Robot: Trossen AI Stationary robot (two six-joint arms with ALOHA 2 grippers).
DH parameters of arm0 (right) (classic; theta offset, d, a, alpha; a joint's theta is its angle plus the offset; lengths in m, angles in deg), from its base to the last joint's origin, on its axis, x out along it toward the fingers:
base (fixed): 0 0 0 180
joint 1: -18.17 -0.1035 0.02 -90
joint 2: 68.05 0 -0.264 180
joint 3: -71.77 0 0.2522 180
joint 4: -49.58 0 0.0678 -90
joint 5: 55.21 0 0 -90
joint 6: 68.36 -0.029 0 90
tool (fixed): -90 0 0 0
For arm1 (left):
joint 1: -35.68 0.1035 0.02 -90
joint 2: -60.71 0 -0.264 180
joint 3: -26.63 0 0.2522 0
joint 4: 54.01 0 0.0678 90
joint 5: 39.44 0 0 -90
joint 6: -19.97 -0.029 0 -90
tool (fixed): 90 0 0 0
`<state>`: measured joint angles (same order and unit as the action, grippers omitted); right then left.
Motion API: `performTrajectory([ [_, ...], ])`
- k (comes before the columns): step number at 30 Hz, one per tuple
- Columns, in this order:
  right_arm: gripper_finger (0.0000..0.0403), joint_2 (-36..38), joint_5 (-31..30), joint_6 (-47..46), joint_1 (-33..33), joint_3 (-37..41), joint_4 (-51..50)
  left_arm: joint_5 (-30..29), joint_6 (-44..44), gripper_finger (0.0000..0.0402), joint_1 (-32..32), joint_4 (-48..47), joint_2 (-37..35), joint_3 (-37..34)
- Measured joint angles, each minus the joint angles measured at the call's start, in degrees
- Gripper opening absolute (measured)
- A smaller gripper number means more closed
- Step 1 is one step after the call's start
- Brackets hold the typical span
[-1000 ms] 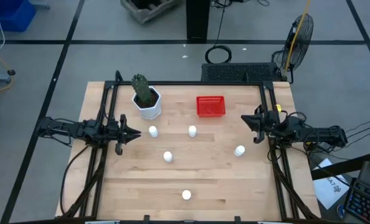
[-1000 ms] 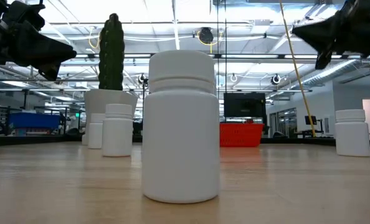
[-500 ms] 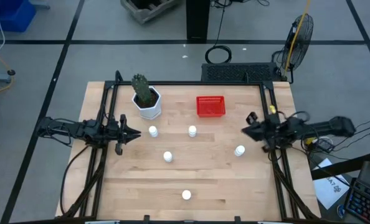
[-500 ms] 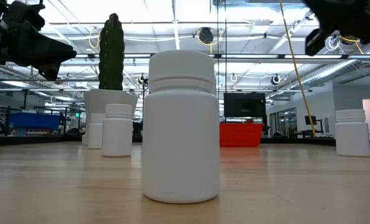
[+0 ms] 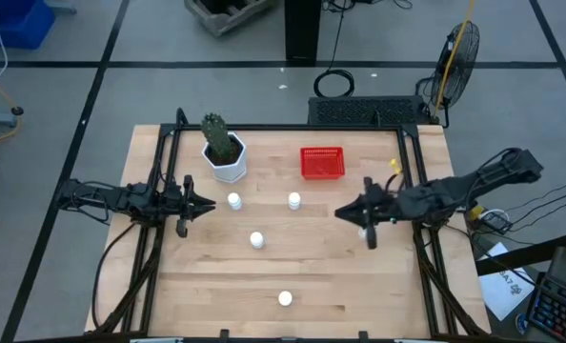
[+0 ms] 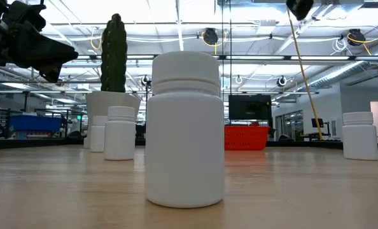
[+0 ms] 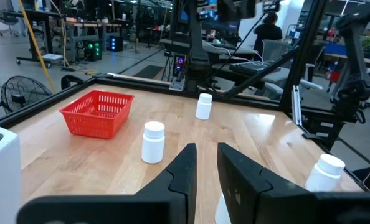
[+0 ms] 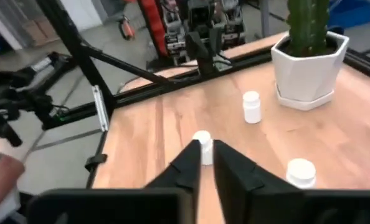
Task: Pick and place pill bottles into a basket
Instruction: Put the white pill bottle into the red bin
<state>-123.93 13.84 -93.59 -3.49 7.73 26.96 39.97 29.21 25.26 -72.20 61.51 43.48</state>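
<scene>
Several small white pill bottles stand upright on the wooden table: one (image 5: 233, 201) by the pot, one (image 5: 293, 200) below the basket, one (image 5: 256, 240) mid-table, one (image 5: 285, 298) near the front edge. Another (image 6: 359, 135) shows in the low view and, in the high view, is hidden under my right arm. The red mesh basket (image 5: 322, 163) sits at the far middle. My left gripper (image 5: 210, 203) is slightly open and empty, left of the bottle by the pot. My right gripper (image 5: 339, 211) is slightly open and empty, above the table right of centre.
A white hexagonal pot with a green cactus (image 5: 225, 152) stands at the far left, close to one bottle. Black frame rails (image 5: 169, 162) run along the table's left, right and far sides. Bare wood (image 5: 359, 286) lies at the front right.
My right gripper has swung from the table's right rail toward the table's middle, over the right-hand bottle, and has risen mostly out of the low view. No bottle has moved.
</scene>
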Motion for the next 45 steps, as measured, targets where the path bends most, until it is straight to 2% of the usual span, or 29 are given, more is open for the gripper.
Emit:
performTrajectory([
  [2,0.0084,-4.6,-0.3,0.3,-0.8,-3.3,-3.7,0.0,0.0,0.0067,0.0,0.0,0.0,0.0],
  [7,0.0189,-13.1,-1.5,-3.1,-1.0,-8.5,-23.1,0.0,0.0,0.0067,0.0,0.1,0.0,0.0],
  [11,0.0258,-12.8,-1.3,-12.7,-0.4,-9.1,-36.7,0.0,0.0,0.0067,0.0,0.0,0.0,0.0],
  [15,0.0297,-10.2,1.5,-22.8,-0.4,-9.0,-48.2,0.0,0.0,0.0067,0.0,0.0,0.0,0.0],
  [18,0.0305,-8.5,3.8,-28.9,-1.5,-7.9,-51.6,0.0,0.0,0.0067,0.0,0.0,0.0,0.0],
  [23,0.0299,-8.3,6.0,-32.2,-2.9,-3.1,-50.8,0.0,0.0,0.0067,0.0,0.0,0.0,0.0],
  [31,0.0291,-8.5,10.6,-33.5,-2.7,4.4,-44.3,0.0,0.0,0.0067,0.0,0.0,0.0,0.0],
  [37,0.0291,-8.5,10.6,-34.5,-2.7,6.1,-44.1,0.0,0.0,0.0067,0.0,0.0,0.0,0.0],
  [45,0.0290,-8.5,10.6,-34.8,-2.7,9.6,-37.6,0.0,0.0,0.0067,0.0,0.0,0.0,0.0],
])
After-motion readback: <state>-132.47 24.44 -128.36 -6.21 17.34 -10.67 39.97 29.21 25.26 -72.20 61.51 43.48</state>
